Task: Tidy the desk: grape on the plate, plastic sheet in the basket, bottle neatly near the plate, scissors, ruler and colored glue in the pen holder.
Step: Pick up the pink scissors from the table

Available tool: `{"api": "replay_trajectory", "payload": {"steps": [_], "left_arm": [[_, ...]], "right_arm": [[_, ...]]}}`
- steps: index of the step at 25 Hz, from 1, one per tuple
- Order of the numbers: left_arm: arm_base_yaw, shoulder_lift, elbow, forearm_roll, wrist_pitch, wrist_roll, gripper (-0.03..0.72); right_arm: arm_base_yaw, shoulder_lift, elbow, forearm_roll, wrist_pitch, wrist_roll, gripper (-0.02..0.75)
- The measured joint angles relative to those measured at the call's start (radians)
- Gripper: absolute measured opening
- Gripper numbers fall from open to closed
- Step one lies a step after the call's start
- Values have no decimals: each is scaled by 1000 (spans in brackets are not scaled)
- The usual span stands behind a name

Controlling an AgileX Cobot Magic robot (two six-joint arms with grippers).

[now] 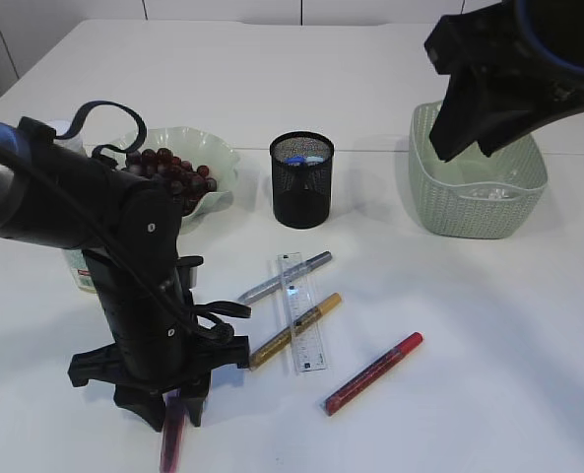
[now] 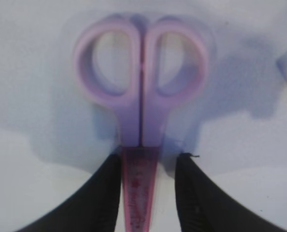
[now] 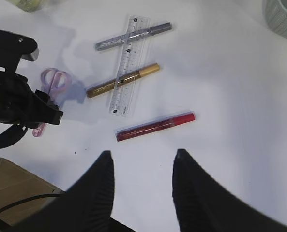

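- Exterior view: the left gripper [image 1: 173,406] stands low over the desk at 7 o'clock of the pen holder [image 1: 301,179], its tips at the pink scissors [image 1: 172,441], of which only a sliver shows below; the right gripper [image 1: 466,148] hangs above the basket [image 1: 439,202] at 2 o'clock
- Left wrist view: the scissors [image 2: 141,96] lie flat and closed, loops at 12 o'clock, blades running to 6 o'clock between the two fingers [image 2: 102,198]; the fingers flank the blades with gaps either side, so parted, not yet pinching
- They look light, stiff and thin, likely slick on the metal; the blade root just under the handles seems the firmest hold
- Right wrist view: the right gripper [image 3: 142,164] is spread and empty, with the red glue [image 3: 155,126] at 12 o'clock and the ruler [image 3: 127,67] beyond
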Motion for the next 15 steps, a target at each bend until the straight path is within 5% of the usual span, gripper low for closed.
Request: {"api": "replay_trajectory", "payload": {"steps": [15], "left_arm": [[0,0,0,24,-17,0,192]], "right_arm": [[0,0,0,0,0,0,328]]}}
